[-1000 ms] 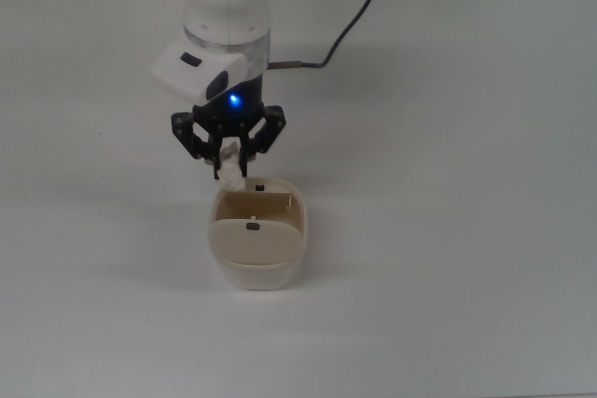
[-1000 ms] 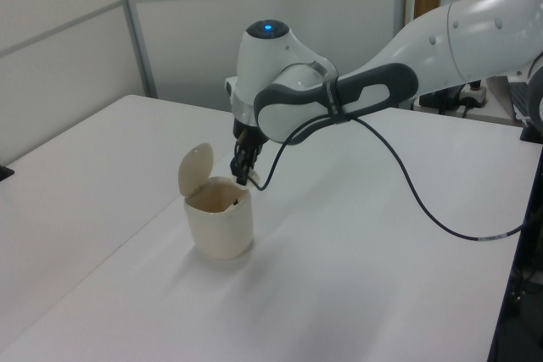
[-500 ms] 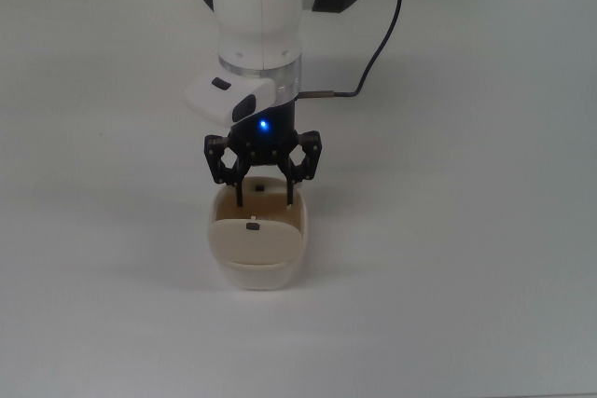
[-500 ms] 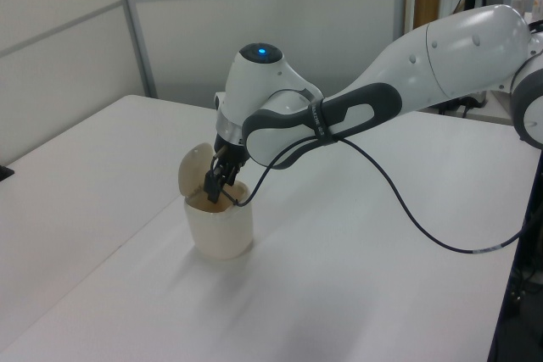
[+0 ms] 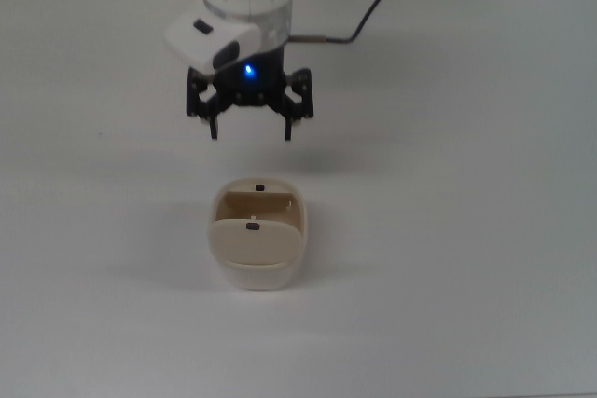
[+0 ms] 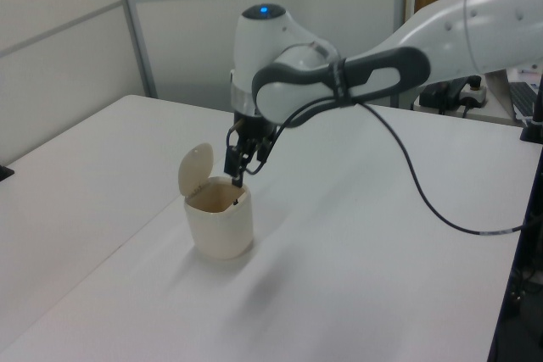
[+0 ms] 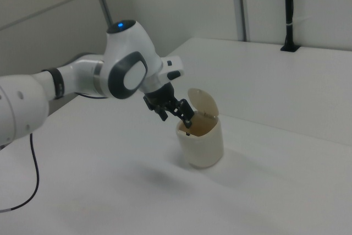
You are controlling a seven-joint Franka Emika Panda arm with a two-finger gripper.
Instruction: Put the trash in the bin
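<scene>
Since half a second ago the arm has drawn back from the bin's [image 5: 256, 247] mouth, so the bin now sits on the counter [image 5: 466, 230] below the gripper [image 5: 250, 132] in the top view, lid swung up. Its fingers [image 5: 214, 127] are spread wide and empty; the trash shows nowhere, so it probably lies inside the bin.

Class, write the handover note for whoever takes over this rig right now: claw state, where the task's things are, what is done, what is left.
Claw: open and empty, raised clear of the bin, toward the top view's upper side.
Bin: upright on the white table, flap lid swung open.
Trash: not visible in any view; the bin's inside is only partly seen, so it cannot be confirmed there.
Done: apparently the drop.
Left: check the bin, then retract the arm.
</scene>
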